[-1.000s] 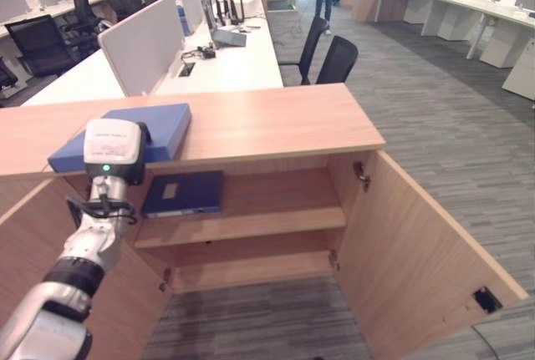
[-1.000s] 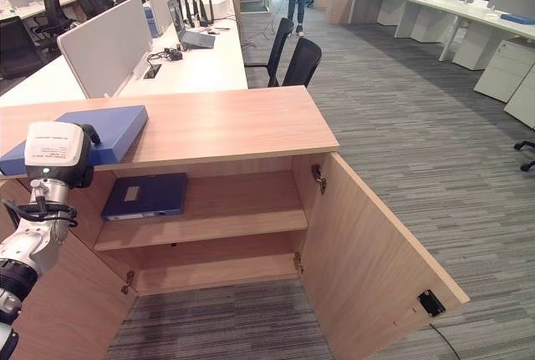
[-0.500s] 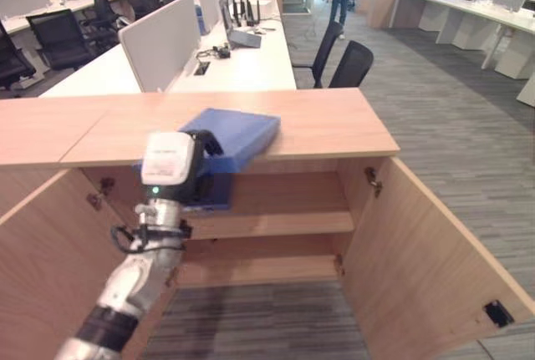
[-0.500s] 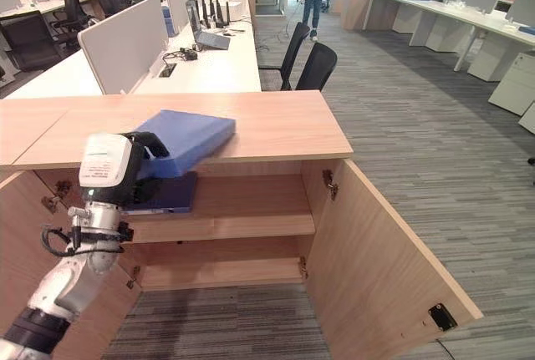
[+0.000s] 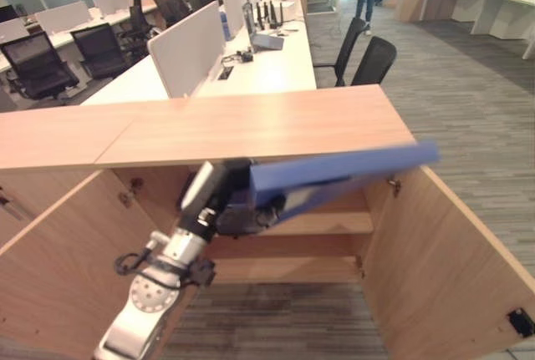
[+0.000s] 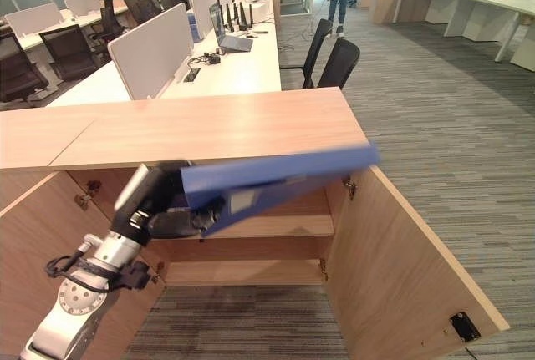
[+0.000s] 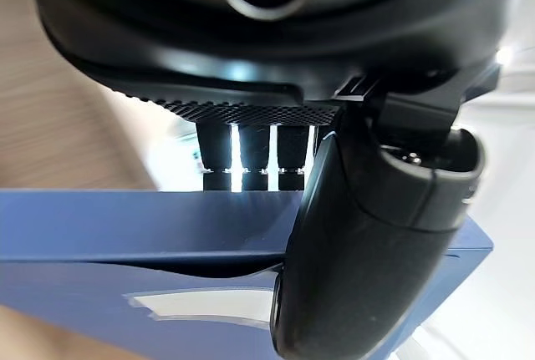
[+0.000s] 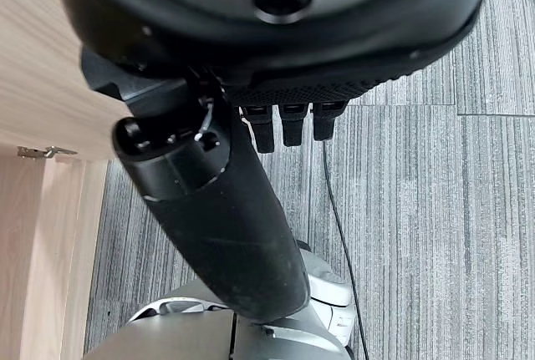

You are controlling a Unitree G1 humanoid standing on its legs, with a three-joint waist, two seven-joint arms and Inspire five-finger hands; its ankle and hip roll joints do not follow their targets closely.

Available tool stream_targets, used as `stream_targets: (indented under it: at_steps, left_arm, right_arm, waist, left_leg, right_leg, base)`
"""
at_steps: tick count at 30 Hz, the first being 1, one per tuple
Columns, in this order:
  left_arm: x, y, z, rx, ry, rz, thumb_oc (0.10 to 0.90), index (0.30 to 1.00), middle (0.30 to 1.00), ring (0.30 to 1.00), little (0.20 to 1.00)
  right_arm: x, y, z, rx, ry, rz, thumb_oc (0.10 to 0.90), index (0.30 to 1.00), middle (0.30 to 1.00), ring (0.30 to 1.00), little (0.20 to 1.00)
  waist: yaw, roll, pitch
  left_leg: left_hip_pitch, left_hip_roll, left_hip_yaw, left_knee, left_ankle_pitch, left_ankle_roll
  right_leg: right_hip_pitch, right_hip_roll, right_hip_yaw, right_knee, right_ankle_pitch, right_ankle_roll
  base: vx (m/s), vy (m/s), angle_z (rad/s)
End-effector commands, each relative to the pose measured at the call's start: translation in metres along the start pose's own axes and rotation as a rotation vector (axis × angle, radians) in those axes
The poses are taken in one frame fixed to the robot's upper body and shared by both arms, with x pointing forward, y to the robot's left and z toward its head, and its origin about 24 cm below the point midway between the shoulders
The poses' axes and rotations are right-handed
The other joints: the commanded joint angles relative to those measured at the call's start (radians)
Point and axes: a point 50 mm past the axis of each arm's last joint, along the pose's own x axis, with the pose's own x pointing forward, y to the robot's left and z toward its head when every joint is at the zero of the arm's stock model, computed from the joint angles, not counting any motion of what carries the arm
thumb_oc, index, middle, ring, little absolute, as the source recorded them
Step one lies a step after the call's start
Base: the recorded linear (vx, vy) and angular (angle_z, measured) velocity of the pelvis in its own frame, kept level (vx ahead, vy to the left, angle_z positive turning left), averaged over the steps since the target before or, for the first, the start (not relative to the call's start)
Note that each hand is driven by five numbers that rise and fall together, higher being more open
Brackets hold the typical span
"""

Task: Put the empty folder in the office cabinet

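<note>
From the head views, the left hand [image 6: 171, 210] is clamped on one end of the flat blue folder [image 6: 276, 178], which sticks out to its right, tilted, in front of the open light-wood cabinet [image 6: 251, 130]. Its wrist view shows the thumb [image 7: 368, 251] pressed over the folder's blue face, fingers [image 7: 251, 147] behind it. In the right wrist view, the right hand [image 8: 226, 218] hangs relaxed and empty over the grey striped carpet [image 8: 418, 210].

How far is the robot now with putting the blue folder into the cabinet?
Done: the cabinet doors stand open, and the blue folder is off the cabinet top. In hand: the left robot hand grips the folder in front of the opening. Left: setting it on a shelf and letting go.
</note>
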Motion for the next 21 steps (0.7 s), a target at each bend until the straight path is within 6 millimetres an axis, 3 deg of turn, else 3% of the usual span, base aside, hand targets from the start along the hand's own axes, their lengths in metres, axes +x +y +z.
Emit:
stream_targets:
  at_steps: [1,6,9,10,12,13,14,15,16,17,19,21]
  left_arm:
    - [0.010,0.008,0.042,-0.049,-0.220,-0.003,0.400,0.300,0.300,0.300,0.300]
    - [0.001,0.009,0.023,-0.007,-0.115,0.036,0.400,0.300,0.300,0.300,0.300]
    - [-0.010,0.010,-0.003,0.100,0.034,0.037,0.400,0.300,0.300,0.300,0.300]
    - [-0.016,0.012,-0.015,0.179,0.105,0.030,0.400,0.300,0.300,0.300,0.300]
    - [-0.019,0.013,-0.022,0.223,0.151,0.006,0.400,0.300,0.300,0.300,0.300]
    - [-0.019,0.013,-0.022,0.224,0.151,0.006,0.400,0.300,0.300,0.300,0.300]
    - [-0.027,0.016,-0.026,0.236,0.181,0.018,0.400,0.300,0.300,0.300,0.300]
    - [-0.027,0.016,-0.026,0.235,0.182,0.019,0.400,0.300,0.300,0.300,0.300]
    - [-0.039,0.021,-0.030,0.277,0.222,0.038,0.400,0.300,0.300,0.300,0.300]
    - [-0.039,0.021,-0.030,0.276,0.223,0.037,0.400,0.300,0.300,0.300,0.300]
    - [-0.044,0.025,-0.039,0.321,0.268,0.065,0.400,0.300,0.300,0.300,0.300]
    - [-0.044,0.025,-0.040,0.331,0.272,0.072,0.400,0.300,0.300,0.300,0.300]
  right_arm:
    - [0.001,0.011,0.025,-0.063,-0.034,0.038,0.800,0.900,0.900,0.900,0.900]
    - [0.001,0.016,0.027,-0.083,-0.044,0.043,0.800,0.900,0.900,0.900,0.900]
    - [0.000,0.022,0.046,-0.144,-0.112,0.041,0.800,0.900,0.900,0.900,0.900]
    - [-0.004,0.023,0.069,-0.224,-0.218,0.033,0.800,0.900,0.900,0.900,0.900]
    - [-0.008,0.025,0.092,-0.247,-0.297,0.026,0.800,0.900,0.900,0.900,0.900]
    - [-0.008,0.025,0.093,-0.247,-0.298,0.026,0.800,0.900,0.900,0.900,0.900]
    - [-0.019,0.023,0.121,-0.361,-0.430,0.007,0.800,0.900,0.900,0.900,0.900]
    - [-0.019,0.023,0.121,-0.363,-0.428,0.007,0.800,0.900,0.900,0.900,0.900]
    - [-0.044,0.014,0.156,-0.421,-0.645,-0.027,0.800,0.900,0.900,0.900,0.900]
    - [-0.044,0.013,0.155,-0.422,-0.643,-0.028,0.800,0.900,0.900,0.900,0.900]
    - [-0.075,-0.003,0.180,-0.446,-0.840,-0.101,0.800,0.900,0.900,0.900,0.900]
    - [-0.084,-0.007,0.186,-0.468,-0.890,-0.123,0.800,0.900,0.900,0.900,0.900]
  waist:
    - [0.011,-0.059,0.013]
    - [0.020,-0.058,0.019]
    - [0.028,-0.054,0.021]
    - [0.031,-0.054,0.025]
    - [0.036,-0.052,0.026]
    - [0.036,-0.052,0.027]
    - [0.041,-0.052,0.031]
    - [0.040,-0.051,0.030]
    - [0.035,-0.052,0.036]
    - [0.035,-0.052,0.034]
    - [0.025,-0.054,0.032]
    - [0.024,-0.052,0.032]
  left_leg:
    - [-0.019,-0.002,-0.042,-0.002,-0.067,-0.033]
    - [-0.023,-0.002,-0.051,-0.002,-0.066,-0.031]
    - [-0.027,-0.002,-0.056,-0.002,-0.064,-0.030]
    - [-0.030,-0.002,-0.058,-0.002,-0.062,-0.028]
    - [-0.032,-0.002,-0.059,-0.002,-0.061,-0.027]
    - [-0.032,-0.002,-0.059,-0.002,-0.061,-0.027]
    - [-0.032,0.000,-0.057,-0.002,-0.060,-0.027]
    - [-0.032,0.000,-0.056,-0.002,-0.060,-0.027]
    - [-0.027,0.003,-0.053,-0.002,-0.065,-0.027]
    - [-0.030,0.001,-0.053,-0.002,-0.061,-0.027]
    - [-0.034,0.002,-0.053,-0.002,-0.062,-0.024]
    - [-0.034,0.002,-0.053,-0.002,-0.062,-0.024]
  right_leg:
    - [0.115,-0.064,-0.015,0.008,-0.128,0.109]
    - [0.116,-0.064,-0.020,0.008,-0.129,0.107]
    - [0.113,-0.064,-0.023,0.008,-0.131,0.106]
    - [0.109,-0.063,-0.022,0.008,-0.130,0.106]
    - [0.106,-0.063,-0.022,0.008,-0.129,0.104]
    - [0.106,-0.063,-0.022,0.008,-0.129,0.104]
    - [0.106,-0.062,-0.023,0.008,-0.130,0.104]
    - [0.106,-0.062,-0.023,0.008,-0.130,0.104]
    - [0.109,-0.059,-0.018,0.008,-0.135,0.104]
    - [0.106,-0.060,-0.018,0.008,-0.132,0.103]
    - [0.102,-0.060,-0.014,0.008,-0.134,0.102]
    - [0.101,-0.060,-0.015,0.008,-0.134,0.102]
  base:
    - [0.00,0.000,0.00]
    - [0.00,-0.005,0.04]
    - [0.00,0.001,0.04]
    - [-0.01,-0.009,0.08]
    - [0.00,0.000,0.00]
    - [0.00,0.000,0.00]
    - [0.00,0.000,0.00]
    - [0.00,0.000,0.00]
    - [0.00,0.000,0.00]
    - [-0.01,-0.013,-0.05]
    - [-0.01,-0.005,-0.06]
    - [0.00,0.001,-0.02]
